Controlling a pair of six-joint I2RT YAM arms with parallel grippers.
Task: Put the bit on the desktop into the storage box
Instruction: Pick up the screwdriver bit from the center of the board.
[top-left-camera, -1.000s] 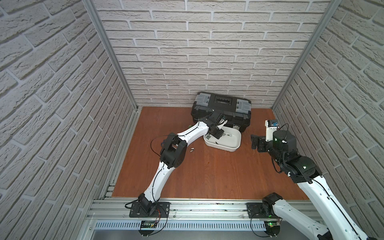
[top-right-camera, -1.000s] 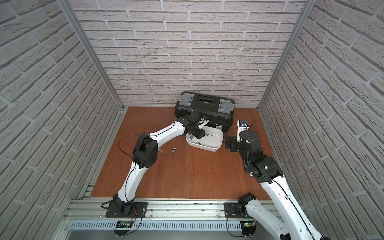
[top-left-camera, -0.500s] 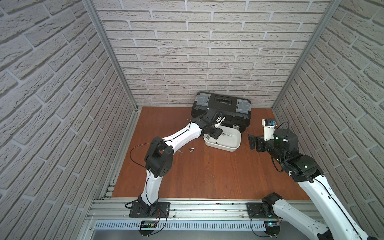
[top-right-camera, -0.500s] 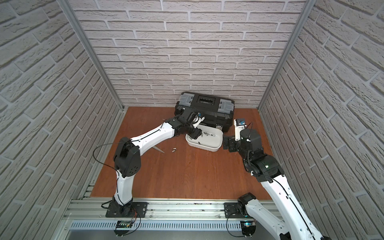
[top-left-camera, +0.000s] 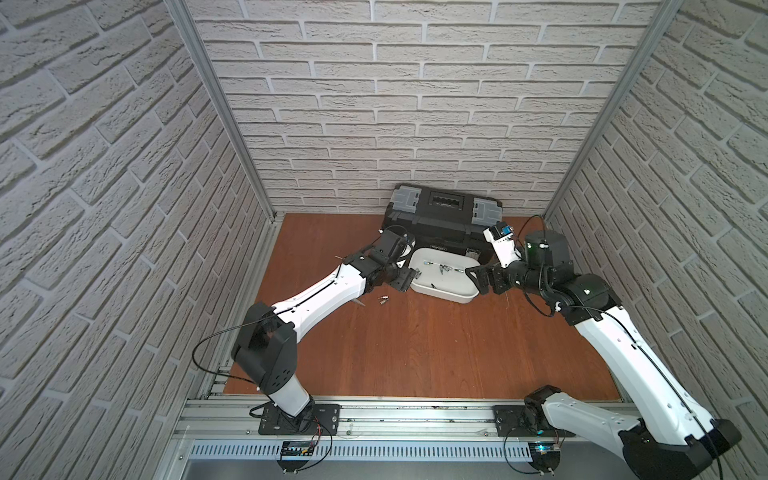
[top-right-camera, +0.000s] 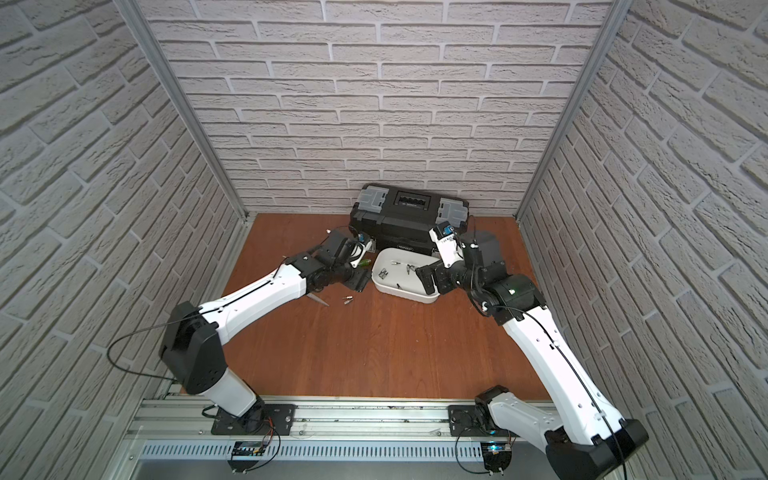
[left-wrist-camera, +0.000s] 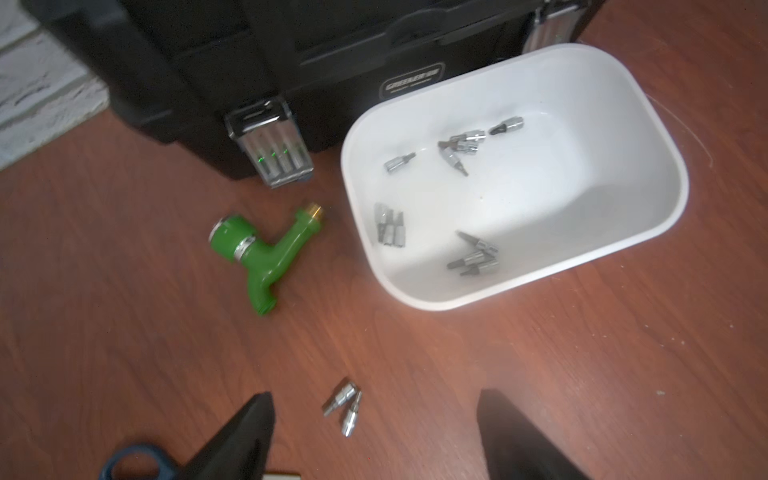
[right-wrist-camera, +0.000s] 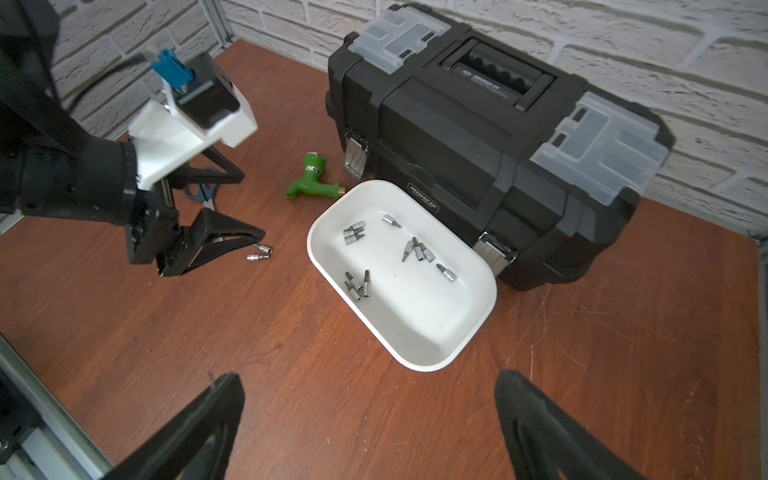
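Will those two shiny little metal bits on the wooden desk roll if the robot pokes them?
Probably: the two silver metal bits have round barrels and lie flat on the smooth reddish-brown wooden desktop. They look stiff, and likely slippery to pinch, being tiny and polished.

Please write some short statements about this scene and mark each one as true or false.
1. Two bits lie on the desktop, outside the storage box. True.
2. The storage box is empty. False: several bits lie in it.
3. The left gripper holds a bit. False: it is open and holds nothing.
4. The black toolbox behind the storage box has its lid shut. True.
5. The green tap fitting lies inside the storage box. False: it lies on the desktop, beside the box and in front of the toolbox.
6. The right gripper is open. True.
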